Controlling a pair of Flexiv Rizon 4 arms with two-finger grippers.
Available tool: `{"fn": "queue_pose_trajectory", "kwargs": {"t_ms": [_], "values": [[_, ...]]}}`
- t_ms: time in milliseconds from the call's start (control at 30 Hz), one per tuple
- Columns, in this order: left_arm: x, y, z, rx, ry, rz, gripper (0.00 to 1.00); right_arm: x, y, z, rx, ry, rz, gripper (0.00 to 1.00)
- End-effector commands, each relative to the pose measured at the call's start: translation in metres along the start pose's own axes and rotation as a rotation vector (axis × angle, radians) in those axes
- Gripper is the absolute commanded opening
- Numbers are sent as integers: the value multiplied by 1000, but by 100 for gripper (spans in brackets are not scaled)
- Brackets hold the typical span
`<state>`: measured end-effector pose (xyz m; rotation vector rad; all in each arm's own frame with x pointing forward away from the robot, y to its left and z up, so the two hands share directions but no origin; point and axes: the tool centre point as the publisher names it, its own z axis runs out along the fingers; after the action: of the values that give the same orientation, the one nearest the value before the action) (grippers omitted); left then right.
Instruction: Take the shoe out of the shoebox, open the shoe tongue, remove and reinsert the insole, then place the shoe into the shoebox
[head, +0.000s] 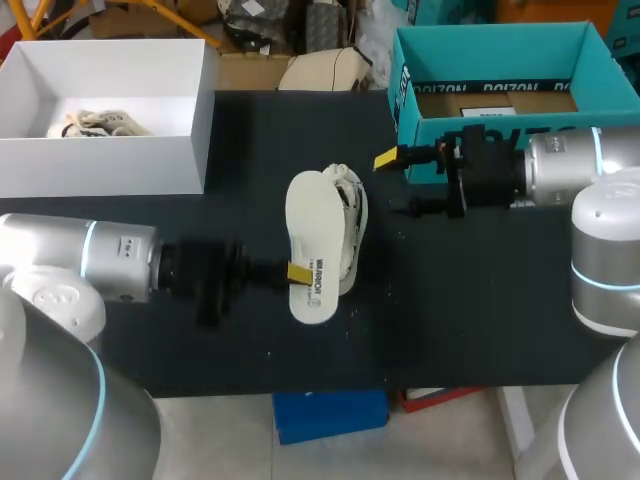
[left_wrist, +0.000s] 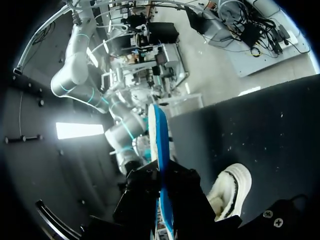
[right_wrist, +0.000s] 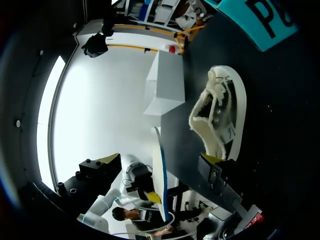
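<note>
My left gripper is shut on the heel end of a white insole, held above the black table. In the left wrist view the insole stands edge-on between that gripper's dark fingers. The white shoe stands on its sole just right of the insole; it also shows beside the left gripper. My right gripper stands open right of the shoe, holding nothing. In the right wrist view the right gripper faces the shoe and the insole.
The teal shoebox stands open at the back right, behind my right arm. A white box holding another shoe sits at the back left. The black table is bare in front of the right arm.
</note>
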<state>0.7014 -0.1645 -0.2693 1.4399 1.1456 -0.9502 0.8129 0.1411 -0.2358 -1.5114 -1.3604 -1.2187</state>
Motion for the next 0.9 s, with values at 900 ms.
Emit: {"fn": "queue_pose_trajectory", "kwargs": {"t_ms": [900], "values": [[0,24,6,61,1,16,0,10,-41,23,93,158,17,75]]}}
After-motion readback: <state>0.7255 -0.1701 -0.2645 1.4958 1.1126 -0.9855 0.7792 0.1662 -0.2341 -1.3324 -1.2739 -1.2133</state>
